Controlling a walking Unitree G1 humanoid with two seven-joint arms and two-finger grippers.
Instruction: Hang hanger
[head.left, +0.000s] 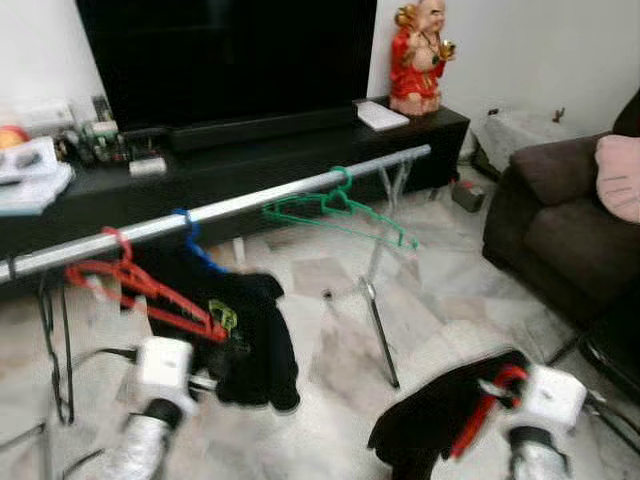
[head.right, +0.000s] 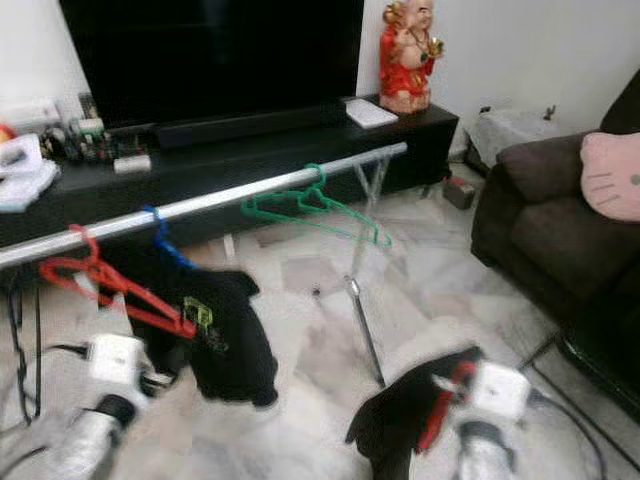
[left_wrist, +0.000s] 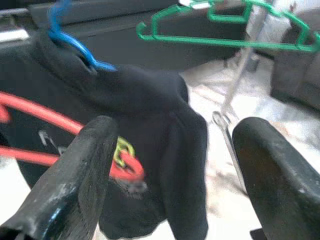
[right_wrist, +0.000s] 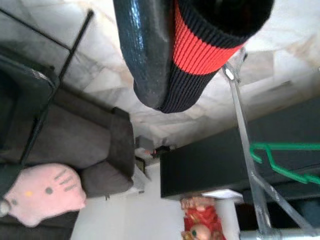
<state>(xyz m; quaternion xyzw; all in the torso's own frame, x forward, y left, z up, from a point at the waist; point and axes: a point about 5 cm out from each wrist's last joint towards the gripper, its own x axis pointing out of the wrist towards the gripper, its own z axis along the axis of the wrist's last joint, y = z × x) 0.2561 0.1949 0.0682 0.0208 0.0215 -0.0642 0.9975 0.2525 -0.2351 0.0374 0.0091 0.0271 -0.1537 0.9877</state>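
Observation:
A silver rail runs across in front of me. On it hang a red hanger, a blue hanger carrying a black shirt, and a green hanger. My left gripper is open, low and close in front of the black shirt, with nothing between its fingers. My right gripper is low on the right, below and short of the rail. It is shut on a black garment with a red knit band, which droops towards the floor.
The rail's folding legs stand on the marble floor. Behind it are a black TV console, a dark screen and a red figurine. A dark sofa with a pink cushion is on the right.

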